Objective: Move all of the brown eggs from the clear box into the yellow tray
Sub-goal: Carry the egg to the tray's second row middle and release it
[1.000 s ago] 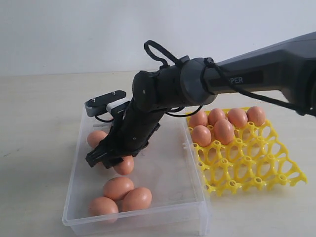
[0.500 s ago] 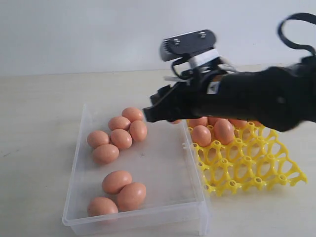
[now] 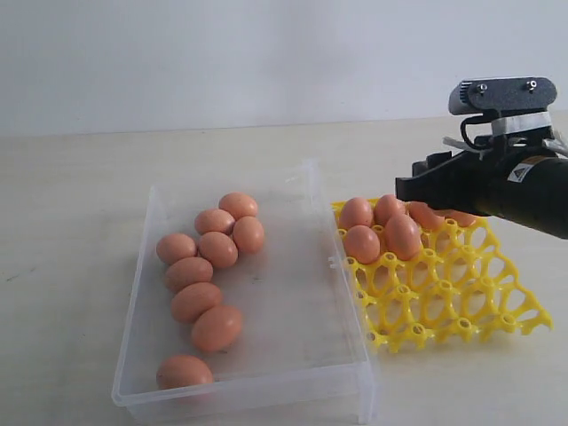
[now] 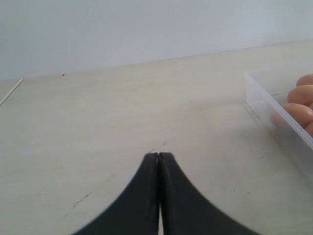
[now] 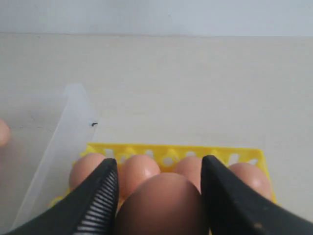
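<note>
1. Clear box (image 3: 240, 397), on worktop (image 3: 71, 195): nine brown eggs (image 3: 217, 249).
2. Yellow tray (image 3: 444, 302), just beside box: six eggs, two partly hidden.
3. Right gripper (image 5: 159, 166), above tray: jaws pinching one egg.
4. Left gripper (image 4: 159, 155), over worktop: jaws pressed together.

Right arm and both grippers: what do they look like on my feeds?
Right arm: black casing, grey bracket on top, small white label. Right gripper: black fingers, one pad ribbed. Left gripper: smooth black fingers tapering to tips.
</note>
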Controlling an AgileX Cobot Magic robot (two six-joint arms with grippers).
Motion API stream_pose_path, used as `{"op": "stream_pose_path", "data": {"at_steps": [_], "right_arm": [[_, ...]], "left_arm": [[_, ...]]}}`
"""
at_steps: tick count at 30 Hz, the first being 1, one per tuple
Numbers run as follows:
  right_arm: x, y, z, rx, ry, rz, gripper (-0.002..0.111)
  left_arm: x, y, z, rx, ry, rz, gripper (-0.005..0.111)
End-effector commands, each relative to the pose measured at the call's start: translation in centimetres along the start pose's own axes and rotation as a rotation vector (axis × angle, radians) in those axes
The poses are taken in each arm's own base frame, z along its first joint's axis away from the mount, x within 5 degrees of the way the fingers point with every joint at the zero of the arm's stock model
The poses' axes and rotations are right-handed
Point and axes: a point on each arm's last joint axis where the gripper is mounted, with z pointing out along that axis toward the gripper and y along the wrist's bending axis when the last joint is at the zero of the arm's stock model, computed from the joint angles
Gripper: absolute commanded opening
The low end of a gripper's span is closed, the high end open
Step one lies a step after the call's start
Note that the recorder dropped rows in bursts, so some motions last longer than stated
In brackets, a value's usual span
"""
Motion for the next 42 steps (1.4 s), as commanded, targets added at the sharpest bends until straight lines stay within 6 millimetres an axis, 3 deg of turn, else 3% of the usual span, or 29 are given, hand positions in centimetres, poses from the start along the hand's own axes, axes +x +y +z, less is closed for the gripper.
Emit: {"op": "stream_pose_path", "data": {"at_steps": [1, 8, 20, 31, 35, 42], "right_arm": [[1.2, -0.8, 1.0, 0.025, 0.049, 0.01, 0.0], [2.6, -2.1, 2.4, 0.063, 0.097, 0.067, 0.0], [2.6, -2.0, 4.1, 0.064, 0.109, 0.064, 0.0], [2.6, -2.2, 4.3, 0.068, 0.093, 0.054, 0.001], [2.6, -2.5, 4.3, 0.075, 0.09, 0.056, 0.011], [2.5, -2.7, 4.4, 0.08, 0.085, 0.056, 0.042]], "left_arm": [[-0.2, 0.0, 0.0, 0.001, -0.017, -0.005, 0.0], [-0.2, 0.0, 0.0, 0.001, -0.017, -0.005, 0.0], [-0.2, 0.0, 0.0, 0.001, -0.017, -0.005, 0.0], [-0.2, 0.0, 0.0, 0.001, -0.017, -0.005, 0.0], [-0.2, 0.0, 0.0, 0.001, -0.017, -0.005, 0.0], [-0.2, 0.0, 0.0, 0.001, -0.017, -0.005, 0.0]]}}
